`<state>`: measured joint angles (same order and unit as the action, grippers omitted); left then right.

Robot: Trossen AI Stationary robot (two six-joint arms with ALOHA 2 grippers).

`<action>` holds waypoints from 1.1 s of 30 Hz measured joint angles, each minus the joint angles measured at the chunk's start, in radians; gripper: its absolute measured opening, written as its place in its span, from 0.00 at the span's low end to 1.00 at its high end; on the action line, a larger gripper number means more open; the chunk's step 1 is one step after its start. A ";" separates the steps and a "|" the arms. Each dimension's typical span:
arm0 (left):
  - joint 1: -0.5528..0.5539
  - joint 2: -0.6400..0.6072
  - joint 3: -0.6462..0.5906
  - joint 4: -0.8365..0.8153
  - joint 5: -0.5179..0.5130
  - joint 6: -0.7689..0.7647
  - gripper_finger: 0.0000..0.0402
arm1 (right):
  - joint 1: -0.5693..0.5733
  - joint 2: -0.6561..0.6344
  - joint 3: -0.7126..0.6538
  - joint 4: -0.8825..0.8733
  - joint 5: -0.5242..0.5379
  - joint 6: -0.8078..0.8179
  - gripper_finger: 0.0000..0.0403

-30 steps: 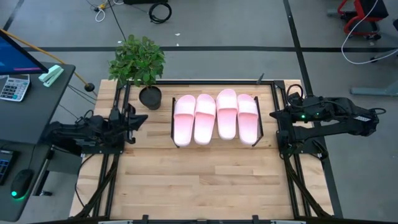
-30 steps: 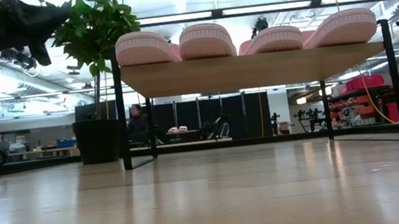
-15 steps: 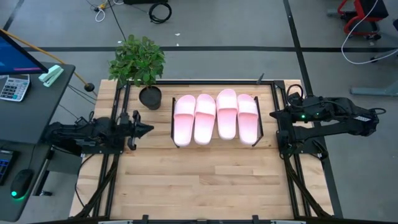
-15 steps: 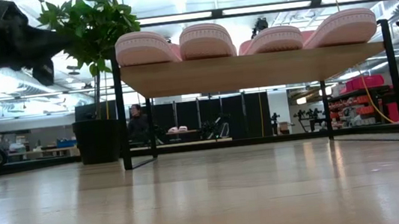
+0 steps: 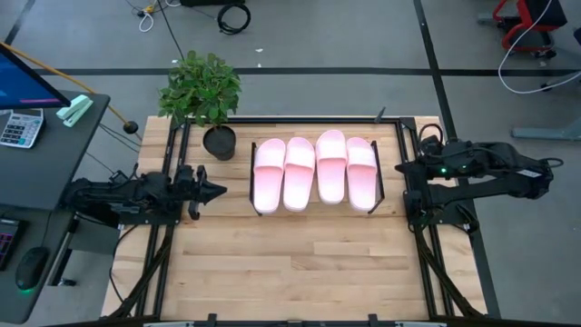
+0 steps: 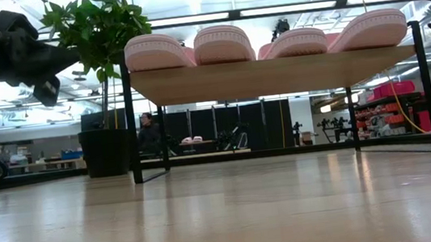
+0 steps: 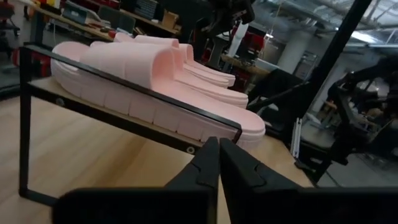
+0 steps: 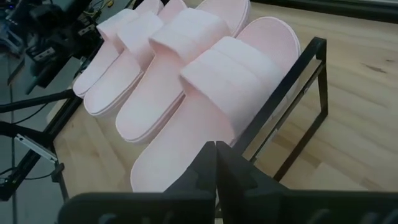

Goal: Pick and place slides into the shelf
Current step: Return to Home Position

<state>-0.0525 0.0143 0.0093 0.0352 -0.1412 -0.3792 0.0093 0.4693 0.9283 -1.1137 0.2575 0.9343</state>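
On shelf (image 5: pixel 253 174) — four slides (image 5: pixel 300 173) | wrist view only: left end effector (image 7: pixel 218 145) closed

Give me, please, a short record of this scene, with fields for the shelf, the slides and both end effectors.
shelf: level wood board in a black frame
slides: four, pink, side by side on the shelf
left end effector: shut, empty, left of the shelf, not touching it
right end effector: shut, empty, right of the shelf, not touching it
plant: in a dark pot, near the shelf's left end
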 joint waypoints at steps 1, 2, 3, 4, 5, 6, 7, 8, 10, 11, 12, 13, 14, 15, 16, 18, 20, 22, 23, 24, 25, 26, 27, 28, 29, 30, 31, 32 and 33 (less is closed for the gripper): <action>0.000 0.000 0.000 -0.001 0.000 -0.016 0.06 | 0.000 -0.007 0.000 0.000 -0.001 -0.012 0.01; 0.000 0.000 0.000 -0.002 0.000 -0.035 0.07 | 0.000 -0.017 0.000 0.000 -0.001 -0.024 0.01; 0.000 0.000 0.000 -0.002 0.000 -0.044 0.08 | 0.000 -0.028 0.000 0.000 -0.001 -0.038 0.01; 0.000 0.000 0.000 -0.002 -0.001 -0.044 0.10 | 0.000 -0.042 0.000 0.000 -0.001 -0.053 0.01; 0.000 0.000 0.000 0.000 -0.001 -0.037 0.11 | 0.000 -0.059 0.000 0.000 -0.001 -0.068 0.01; 0.000 0.000 0.000 0.008 -0.002 -0.028 0.12 | 0.000 -0.078 0.000 0.001 0.002 -0.082 0.01; 0.000 0.001 0.000 0.012 -0.002 -0.024 0.12 | 0.000 -0.099 0.000 0.002 0.009 -0.094 0.01; 0.000 0.001 -0.001 0.017 -0.004 -0.024 0.13 | 0.000 -0.122 0.000 0.010 0.017 -0.106 0.01; 0.000 0.001 -0.001 0.019 -0.005 -0.024 0.14 | 0.000 -0.169 -0.006 0.055 0.032 -0.140 0.00; 0.000 0.001 -0.001 0.019 -0.005 -0.024 0.14 | 0.000 -0.195 -0.015 0.091 0.032 -0.166 0.00; 0.000 0.001 -0.001 0.020 -0.005 -0.024 0.14 | 0.000 -0.221 -0.027 0.129 0.032 -0.192 0.00; 0.000 0.001 -0.001 0.020 -0.005 -0.023 0.15 | 0.000 -0.246 -0.043 0.177 0.032 -0.223 0.00; 0.000 0.001 -0.001 0.020 -0.005 -0.021 0.15 | 0.000 -0.270 -0.059 0.226 0.031 -0.260 0.00; 0.000 0.001 -0.001 0.020 -0.005 -0.021 0.15 | 0.000 -0.293 -0.076 0.272 0.032 -0.296 0.00; 0.000 0.001 -0.001 0.021 -0.005 -0.021 0.14 | 0.000 -0.314 -0.095 0.318 0.031 -0.332 0.00; 0.000 0.001 -0.001 0.022 -0.005 -0.021 0.14 | 0.000 -0.353 -0.135 0.405 0.024 -0.403 0.00; 0.000 0.001 -0.001 0.023 -0.005 -0.021 0.13 | 0.000 -0.392 -0.180 0.482 0.011 -0.462 0.00; 0.000 0.001 -0.001 0.023 -0.005 -0.021 0.12 | 0.000 -0.435 -0.228 0.552 -0.004 -0.509 0.00; 0.000 0.001 -0.001 0.024 -0.005 -0.020 0.12 | 0.000 -0.458 -0.253 0.579 -0.005 -0.526 0.00; 0.000 0.001 -0.001 0.024 -0.005 -0.021 0.12 | 0.000 -0.466 -0.273 0.608 -0.002 -0.539 0.00; 0.000 0.001 -0.001 0.025 -0.005 -0.021 0.12 | 0.000 -0.466 -0.293 0.634 -0.005 -0.550 0.00; 0.000 0.001 -0.001 0.025 -0.006 -0.021 0.12 | 0.000 -0.466 -0.297 0.615 -0.010 -0.564 0.00; 0.000 0.001 -0.001 0.025 -0.006 -0.020 0.13 | 0.000 -0.461 -0.299 0.621 -0.032 -0.577 0.00; 0.000 0.001 -0.001 0.025 -0.006 -0.020 0.13 | 0.000 -0.455 -0.303 0.661 -0.057 -0.589 0.00; 0.000 0.001 -0.001 0.025 -0.005 -0.021 0.14 | 0.000 -0.457 -0.310 0.688 -0.079 -0.596 0.00; 0.000 0.001 -0.001 0.026 -0.005 -0.021 0.14 | 0.000 -0.462 -0.321 0.691 -0.093 -0.597 0.00; 0.000 0.001 -0.001 0.025 -0.005 -0.020 0.14 | 0.000 -0.467 -0.338 0.694 -0.104 -0.599 0.00; 0.000 0.001 -0.001 0.025 -0.005 -0.020 0.15 | 0.000 -0.467 -0.351 0.703 -0.111 -0.601 0.00; 0.000 0.001 -0.001 0.026 -0.005 -0.020 0.15 | 0.000 -0.467 -0.359 0.716 -0.117 -0.603 0.00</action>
<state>-0.0525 0.0151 0.0082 0.0608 -0.1463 -0.3996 0.0093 0.0022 0.5696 -0.3973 0.1403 0.3313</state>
